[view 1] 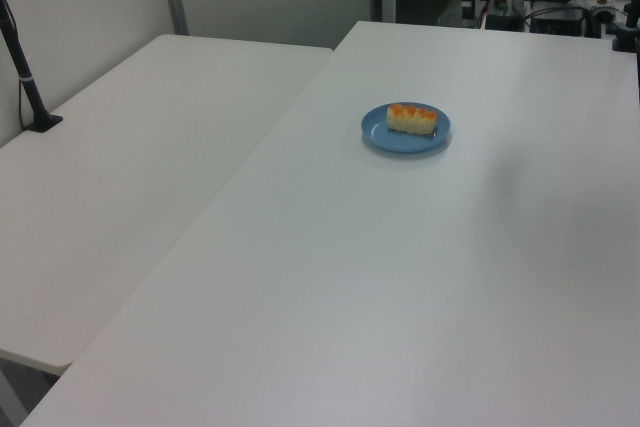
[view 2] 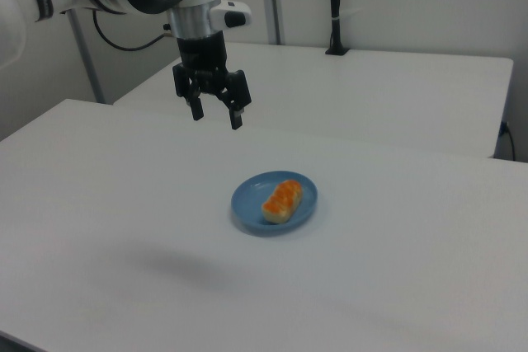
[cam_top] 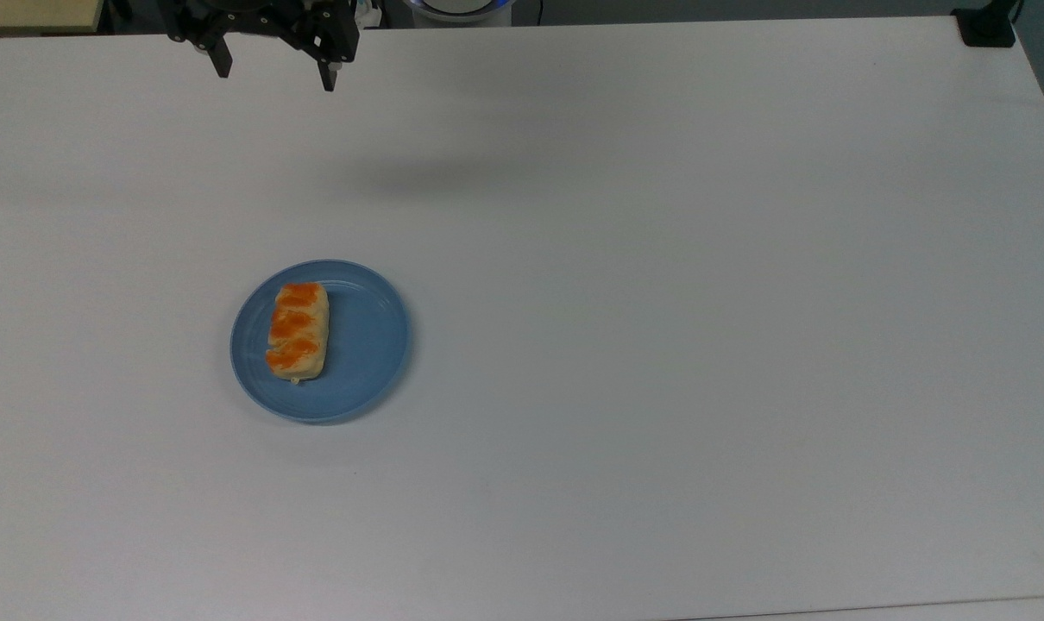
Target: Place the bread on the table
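The bread, a pale-tan oblong bun with orange glazed patches, lies on a round blue plate on the white table. The same bread sits on the plate in the left and right views. My black gripper hangs high above the table, open and empty, well away from the plate toward the top view's upper left. Its fingers point down.
A second white table adjoins the first at the left view's left, with a black post clamped on it. A black clamp sits at the top view's upper right corner. Bare table surface surrounds the plate on all sides.
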Controlling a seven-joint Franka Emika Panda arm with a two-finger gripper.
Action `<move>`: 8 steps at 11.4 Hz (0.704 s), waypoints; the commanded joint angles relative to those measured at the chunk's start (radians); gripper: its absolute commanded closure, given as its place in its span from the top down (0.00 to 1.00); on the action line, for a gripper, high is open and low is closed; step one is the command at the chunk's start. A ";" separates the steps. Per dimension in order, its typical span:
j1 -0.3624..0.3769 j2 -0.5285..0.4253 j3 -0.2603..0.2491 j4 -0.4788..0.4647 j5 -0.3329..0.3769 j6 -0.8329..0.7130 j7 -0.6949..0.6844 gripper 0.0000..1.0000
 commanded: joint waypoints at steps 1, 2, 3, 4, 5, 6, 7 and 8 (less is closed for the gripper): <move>0.012 -0.004 -0.007 -0.021 0.017 0.025 0.003 1.00; 0.020 0.009 -0.008 -0.021 0.018 0.025 0.003 1.00; 0.023 0.019 -0.007 -0.019 0.018 0.030 0.003 1.00; 0.023 0.020 -0.008 -0.019 0.018 0.062 0.012 1.00; 0.023 0.031 -0.016 -0.019 0.018 0.088 0.015 1.00; 0.030 0.055 -0.028 -0.019 0.018 0.117 0.015 1.00; 0.037 0.087 -0.045 -0.019 0.018 0.172 0.015 1.00; 0.047 0.130 -0.063 -0.021 0.017 0.232 0.015 1.00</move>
